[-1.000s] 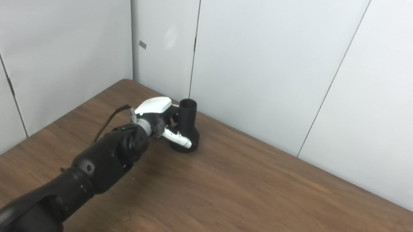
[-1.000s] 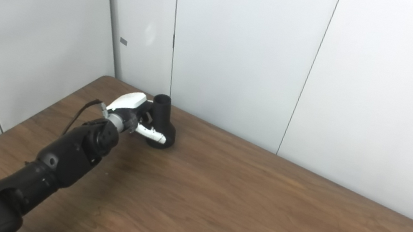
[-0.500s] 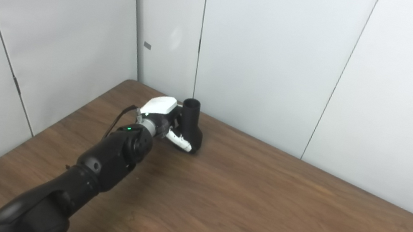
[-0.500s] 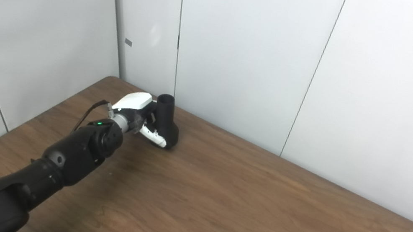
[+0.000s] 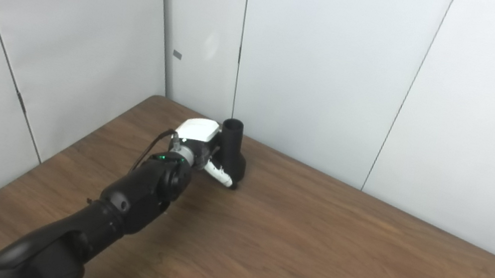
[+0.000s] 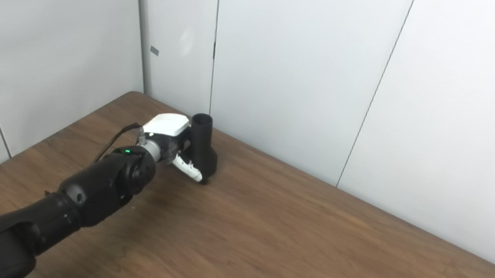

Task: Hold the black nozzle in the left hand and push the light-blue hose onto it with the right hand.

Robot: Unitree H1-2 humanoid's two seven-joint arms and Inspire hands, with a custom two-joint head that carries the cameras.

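Now left hand (image 5: 200,143) clamped around black nozzle (image 5: 231,149), tilted, near table's (image 5: 309,252) far edge

Your left hand (image 6: 171,142) is reaching to the far left corner of the wooden surface (image 6: 309,252), its white back turned upward. It is wrapped around the black nozzle (image 6: 203,147), with a white finger crossing the front of the wide base. The nozzle's narrow open end points up, leaning slightly, close to the grey wall panels (image 6: 292,60).
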